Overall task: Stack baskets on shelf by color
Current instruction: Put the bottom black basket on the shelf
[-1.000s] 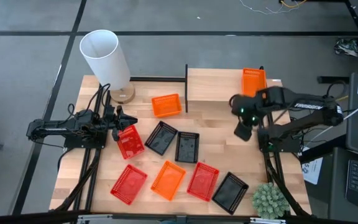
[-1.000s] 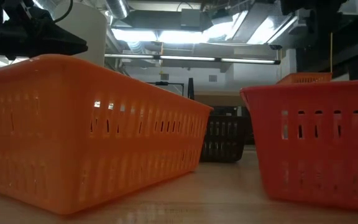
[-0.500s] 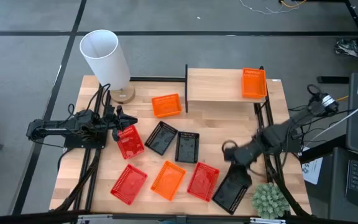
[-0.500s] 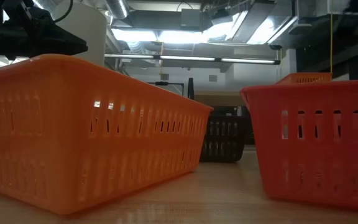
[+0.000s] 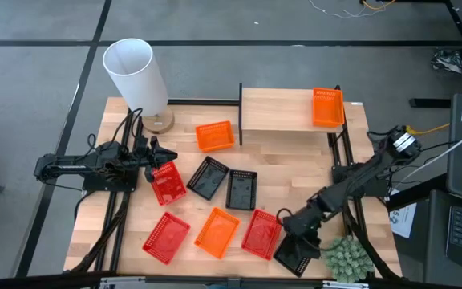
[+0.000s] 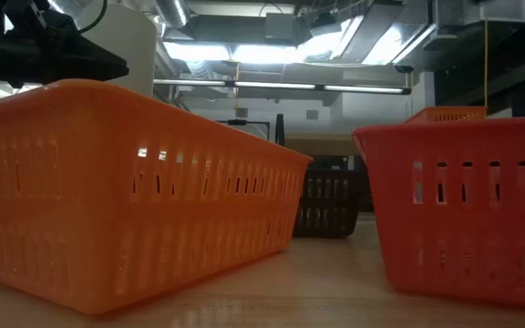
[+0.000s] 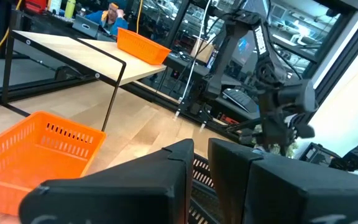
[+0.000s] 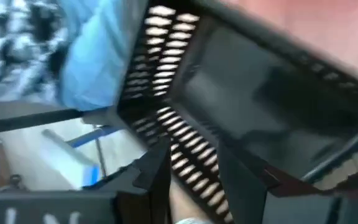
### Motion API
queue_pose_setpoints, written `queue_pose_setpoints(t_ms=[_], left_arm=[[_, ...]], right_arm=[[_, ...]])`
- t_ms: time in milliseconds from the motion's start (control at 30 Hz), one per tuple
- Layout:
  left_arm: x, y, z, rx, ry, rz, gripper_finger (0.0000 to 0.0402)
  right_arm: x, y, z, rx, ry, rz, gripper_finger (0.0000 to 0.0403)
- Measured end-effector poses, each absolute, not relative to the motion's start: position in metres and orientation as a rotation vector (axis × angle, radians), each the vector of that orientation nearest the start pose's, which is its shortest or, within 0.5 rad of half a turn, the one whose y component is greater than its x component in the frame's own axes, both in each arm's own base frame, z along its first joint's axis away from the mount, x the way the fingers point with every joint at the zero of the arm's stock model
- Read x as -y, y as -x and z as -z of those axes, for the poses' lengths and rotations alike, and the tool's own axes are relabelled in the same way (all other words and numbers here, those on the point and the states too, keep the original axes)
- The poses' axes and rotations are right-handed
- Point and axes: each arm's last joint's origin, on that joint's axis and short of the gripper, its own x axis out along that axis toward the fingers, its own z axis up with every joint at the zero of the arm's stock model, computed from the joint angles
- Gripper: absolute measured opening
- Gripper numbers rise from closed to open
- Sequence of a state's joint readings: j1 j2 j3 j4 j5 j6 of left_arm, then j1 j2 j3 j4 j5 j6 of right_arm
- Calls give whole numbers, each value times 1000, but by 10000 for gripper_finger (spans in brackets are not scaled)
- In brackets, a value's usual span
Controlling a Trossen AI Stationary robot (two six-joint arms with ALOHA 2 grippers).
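Observation:
An orange basket [image 5: 327, 107] sits at the right end of the shelf [image 5: 283, 111]. On the table lie another orange basket [image 5: 215, 136], a red one [image 5: 167, 183], two black ones [image 5: 208, 177] [image 5: 241, 190], then red [image 5: 166, 237], orange [image 5: 217, 232], red [image 5: 261, 234] and black [image 5: 297, 249] along the near edge. My right gripper [image 5: 293, 227] hangs open, tipped down over that near-right black basket [image 8: 241, 93]. Its fingers stand either side of a mesh wall [image 8: 188, 165]; I cannot tell whether they touch it. My left gripper [image 5: 155, 152] waits slightly open at the left, above the red basket's far end.
A tall white cylinder [image 5: 137, 76] on a round wooden base stands at the far left corner. A small green plant [image 5: 347, 258] sits at the near right corner, close beside the black basket. Bare wood lies under and in front of the shelf.
My right gripper has swung from beside the shelf toward the table's near edge and come down, tipping its fingers downward, until it hangs over the near-right black basket. No basket has moved.

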State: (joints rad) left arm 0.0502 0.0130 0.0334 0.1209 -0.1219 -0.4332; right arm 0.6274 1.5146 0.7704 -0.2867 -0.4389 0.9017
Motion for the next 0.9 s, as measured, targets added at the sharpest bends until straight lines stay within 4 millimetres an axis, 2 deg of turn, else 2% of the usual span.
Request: queue_pose_setpoints(t_ms=[167, 333, 433, 700, 900], left_arm=[[-8, -95, -185, 176, 436, -138, 41], [-8, -95, -185, 176, 436, -139, 41], [-8, -95, -185, 174, 436, -139, 41], [-8, -95, -185, 175, 436, -139, 41], [-8, -95, -185, 175, 436, -139, 41]], right_arm=[[-154, -221, -146, -1481, -542, -316, 129], [-125, -210, -138, -1621, -353, -87, 129], [-112, -207, -138, -1641, -253, 26, 129], [-91, -217, -141, -1489, 62, 206, 129], [-85, -228, -161, -1381, 377, 326, 129]])
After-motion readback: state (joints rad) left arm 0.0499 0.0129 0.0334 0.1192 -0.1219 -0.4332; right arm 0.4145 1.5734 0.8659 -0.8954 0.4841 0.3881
